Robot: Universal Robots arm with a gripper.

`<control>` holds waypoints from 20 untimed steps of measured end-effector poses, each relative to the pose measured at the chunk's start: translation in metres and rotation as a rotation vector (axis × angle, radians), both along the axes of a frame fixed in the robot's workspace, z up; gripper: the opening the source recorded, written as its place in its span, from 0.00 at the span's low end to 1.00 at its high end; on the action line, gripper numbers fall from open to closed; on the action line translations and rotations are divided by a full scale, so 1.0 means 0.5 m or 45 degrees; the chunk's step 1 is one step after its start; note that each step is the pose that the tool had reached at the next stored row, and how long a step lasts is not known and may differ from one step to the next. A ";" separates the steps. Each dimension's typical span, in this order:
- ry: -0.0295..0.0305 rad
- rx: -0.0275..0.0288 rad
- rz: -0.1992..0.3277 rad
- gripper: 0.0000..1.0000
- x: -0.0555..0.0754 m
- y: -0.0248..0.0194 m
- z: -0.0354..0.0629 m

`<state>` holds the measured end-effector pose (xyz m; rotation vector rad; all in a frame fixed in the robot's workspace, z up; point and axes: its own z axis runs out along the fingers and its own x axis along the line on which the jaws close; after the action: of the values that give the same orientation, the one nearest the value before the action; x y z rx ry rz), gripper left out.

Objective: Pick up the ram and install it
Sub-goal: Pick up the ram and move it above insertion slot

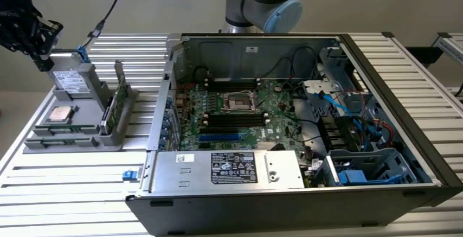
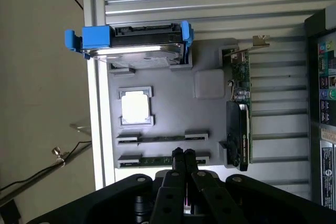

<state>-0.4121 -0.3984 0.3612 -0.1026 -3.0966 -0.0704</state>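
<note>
Bench of ribbed silver aluminium slats [image 1: 72,185] carries a flat grey plastic parts fixture [image 2: 173,114] near its edge at the exterior view's left. A large open black and grey computer case [image 1: 304,139] stands beside the fixture, taking up the bench's middle and the exterior view's right.

The ram, a long thin green circuit-board stick [image 2: 155,160], stands on its long edge in a narrow slot at the fixture's end farthest from the hard drive. A second narrow slot [image 2: 163,139] runs parallel just beside it; it holds another long thin green circuit-board stick. Between these slots and the drive, a square silver processor chip [image 2: 136,106] lies in its own shallow pocket. The silver hard drive in a blue plastic carrier [image 2: 134,45] sits at the fixture's opposite end. A green expansion card with a dark cover [image 2: 240,124] stands on edge along the fixture's side nearest the case.

The black two-fingered end effector [image 2: 184,154] is clenched, its fingers pressed together with nothing between them. In the wrist view its tips line up with the ram's slot, and the green board shows to one side of them. In the exterior view the end effector hangs high above the fixture, well apart from the ram and touching nothing.

Inside the case, a green motherboard [image 1: 278,104] lies flat, with long black memory slots [image 1: 235,119] beside its square processor socket [image 1: 239,102].
</note>
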 end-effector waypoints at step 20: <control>-0.0039 0.0419 0.364 0.10 0.000 0.0000 -0.016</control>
<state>-0.4122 -0.3984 0.3532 0.3401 -3.0743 -0.1111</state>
